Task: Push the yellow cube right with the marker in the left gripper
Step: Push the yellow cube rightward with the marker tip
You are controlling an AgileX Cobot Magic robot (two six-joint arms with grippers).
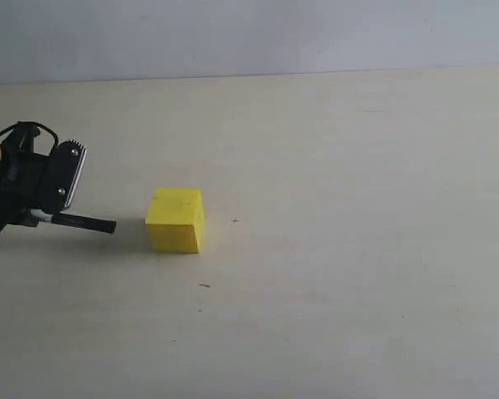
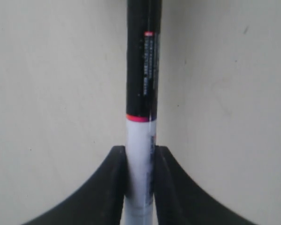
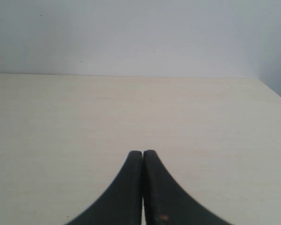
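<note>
From the exterior view, your left end effector (image 1: 48,208) is closed on the marker (image 1: 87,223), which lies almost level and points right at the yellow cube (image 1: 176,220). The cube sits left of centre on the tabletop (image 1: 333,274), and the marker's black tip stops near its left face without touching it. The tip is narrow. If it meets that face off centre, I'd expect the cube to turn rather than slide straight. The marker also rides low, so if you dip it could scrape the tabletop.

In the left wrist view, the two fingers (image 2: 113,178) pinch the white barrel near one end, and most of the marker (image 2: 141,93) juts out past them. The push will load the marker lengthwise, so it may slip back through that grip. There is small print on the black section above the red band (image 2: 138,117) and more on the white part, but it is too blurred to read.

In the right wrist view, your right end effector (image 3: 143,157) is fully closed on nothing above bare tabletop. No cube shows there.
</note>
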